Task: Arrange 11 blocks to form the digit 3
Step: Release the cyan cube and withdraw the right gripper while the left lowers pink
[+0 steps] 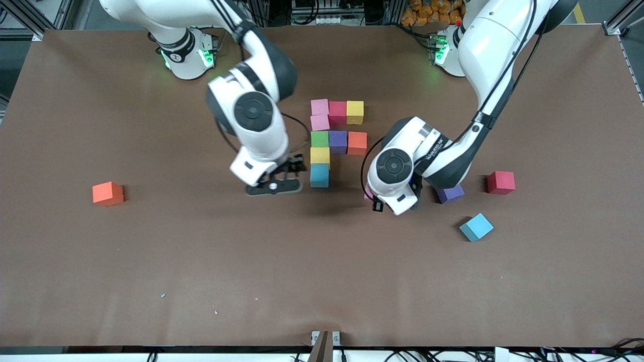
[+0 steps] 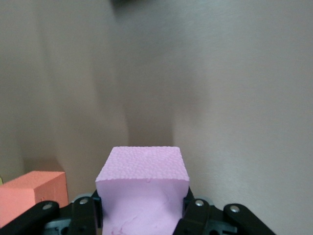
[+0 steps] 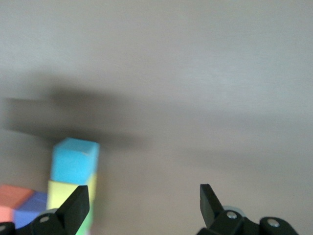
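Several blocks form a partial figure mid-table: a pink block (image 1: 319, 106), red (image 1: 337, 112) and yellow (image 1: 354, 112) in the row nearest the robots. Below these come pink (image 1: 320, 122), green (image 1: 319, 139), purple (image 1: 337, 141), orange (image 1: 357, 143), yellow (image 1: 320, 156) and light blue (image 1: 319, 175). My left gripper (image 1: 373, 198) hangs low beside the figure toward the left arm's end, shut on a pink block (image 2: 142, 193). The orange block (image 2: 32, 198) shows next to it. My right gripper (image 1: 274, 187) (image 3: 144, 203) stands open with nothing in it, beside the light blue block (image 3: 75, 160).
Loose blocks lie toward the left arm's end: purple (image 1: 450, 193) partly under the left arm, red (image 1: 500, 182) and light blue (image 1: 476, 227). A lone orange block (image 1: 107, 193) sits toward the right arm's end. Brown table (image 1: 302, 281) stretches toward the camera.
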Tool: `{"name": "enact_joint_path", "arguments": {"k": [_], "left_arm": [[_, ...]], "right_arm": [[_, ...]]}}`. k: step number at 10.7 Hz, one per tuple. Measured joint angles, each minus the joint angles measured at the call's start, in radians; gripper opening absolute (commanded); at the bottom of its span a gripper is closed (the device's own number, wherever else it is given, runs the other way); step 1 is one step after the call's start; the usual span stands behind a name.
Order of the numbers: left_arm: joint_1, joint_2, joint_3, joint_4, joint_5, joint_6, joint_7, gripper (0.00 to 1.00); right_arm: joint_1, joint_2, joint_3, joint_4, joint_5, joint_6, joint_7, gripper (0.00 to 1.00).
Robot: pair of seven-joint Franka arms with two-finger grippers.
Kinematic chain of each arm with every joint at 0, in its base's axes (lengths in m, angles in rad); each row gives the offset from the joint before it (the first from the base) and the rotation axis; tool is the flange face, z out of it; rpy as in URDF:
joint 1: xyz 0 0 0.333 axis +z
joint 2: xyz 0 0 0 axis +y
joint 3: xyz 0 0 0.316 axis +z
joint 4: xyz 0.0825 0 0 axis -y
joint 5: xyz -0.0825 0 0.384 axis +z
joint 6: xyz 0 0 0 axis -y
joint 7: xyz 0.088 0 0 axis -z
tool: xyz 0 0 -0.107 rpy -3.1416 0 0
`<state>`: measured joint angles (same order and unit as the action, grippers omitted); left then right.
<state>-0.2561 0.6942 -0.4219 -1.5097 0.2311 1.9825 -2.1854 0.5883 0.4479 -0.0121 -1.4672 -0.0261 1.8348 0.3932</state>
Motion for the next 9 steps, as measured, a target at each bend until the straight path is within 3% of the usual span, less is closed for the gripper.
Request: {"name": "enact_joint_path", "arguments": {"k": [4,9], "left_arm": [[-0.013,-0.014,-0.029,-0.124,0.000,0.167,-0.168,0.00],[-0.078,-0.013,-0.030,-0.162,0.062,0.225,-0.336,0.00]], "right_arm": [[-0.187,-0.161,-0.004,-0.015,-0.103,-0.091,-0.192,1.00],[-0.486,-0.304,-0.003,-0.014,-0.094,-0.201,-0.541,1.00]]}}
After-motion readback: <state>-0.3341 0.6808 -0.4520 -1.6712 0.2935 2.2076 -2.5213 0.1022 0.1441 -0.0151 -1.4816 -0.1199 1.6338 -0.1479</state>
